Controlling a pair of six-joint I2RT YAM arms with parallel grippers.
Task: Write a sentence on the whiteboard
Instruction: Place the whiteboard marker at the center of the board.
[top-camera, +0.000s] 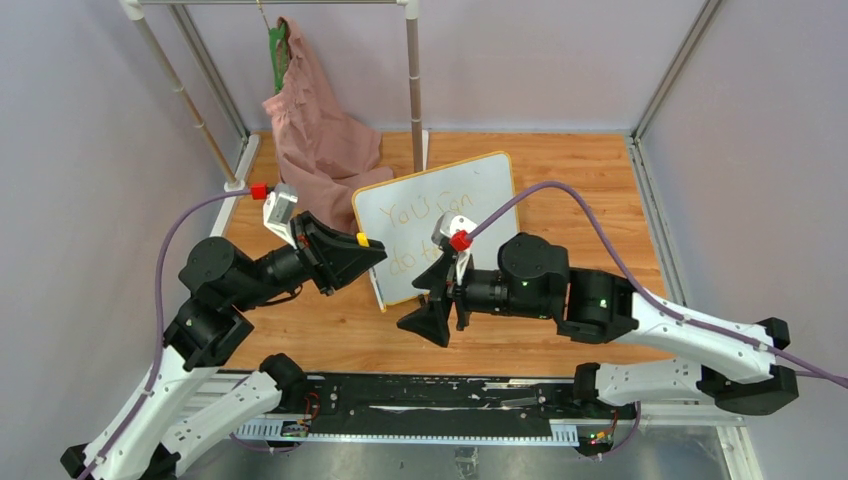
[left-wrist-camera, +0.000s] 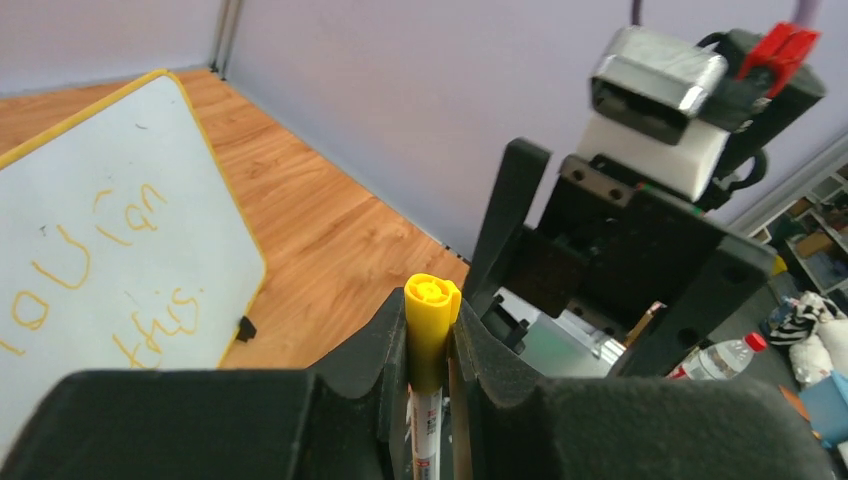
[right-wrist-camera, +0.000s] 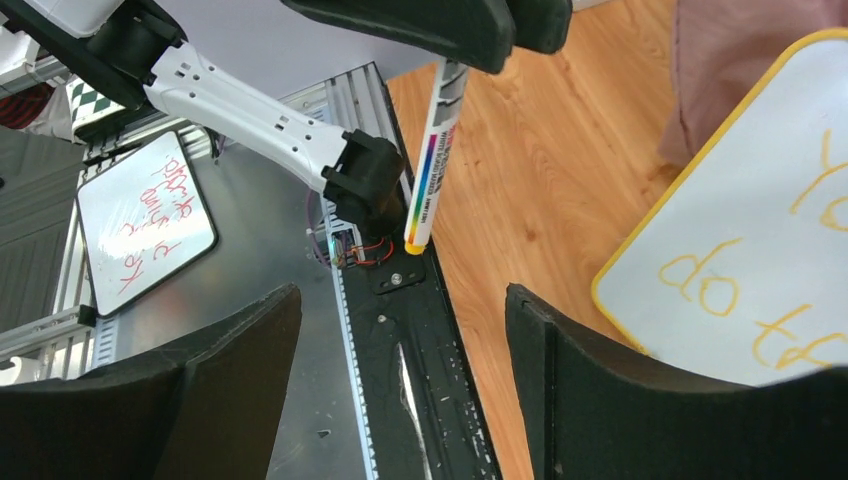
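**Top view:** A small, glossy whiteboard (top-camera: 480, 190) with a thin yellow-orange frame is standing tilted at mid-table on the wooden table (top-camera: 600, 180), in front of a hanging pink cloth (top-camera: 315, 130). The orange-yellow handwritten sentence (top-camera: 425, 212) is showing on it, with its second line partly hidden behind the right arm. The left gripper (top-camera: 368, 250) is hovering just beside the board's left edge. The right gripper (top-camera: 428, 322) is hanging near its lower edge.

**Left wrist:** The left jaws are clamping a white-barrelled marker with a yellow cap (left-wrist-camera: 430, 300), holding it upright. On the board to the left, "can" and "this." are reading clearly, full stop included.

**Right wrist:** The right jaws are standing wide apart and holding nothing. They are facing the marker's barrel, which is hanging below the left gripper, apart from them. A second white board with red writing (right-wrist-camera: 145, 225) is lying beyond the table's near edge.

The writing is looking complete, so the step in hand is probably putting the pen away. That calls for lowering it to the table, or for closing the right jaws squarely around the barrel before the left jaws let go.
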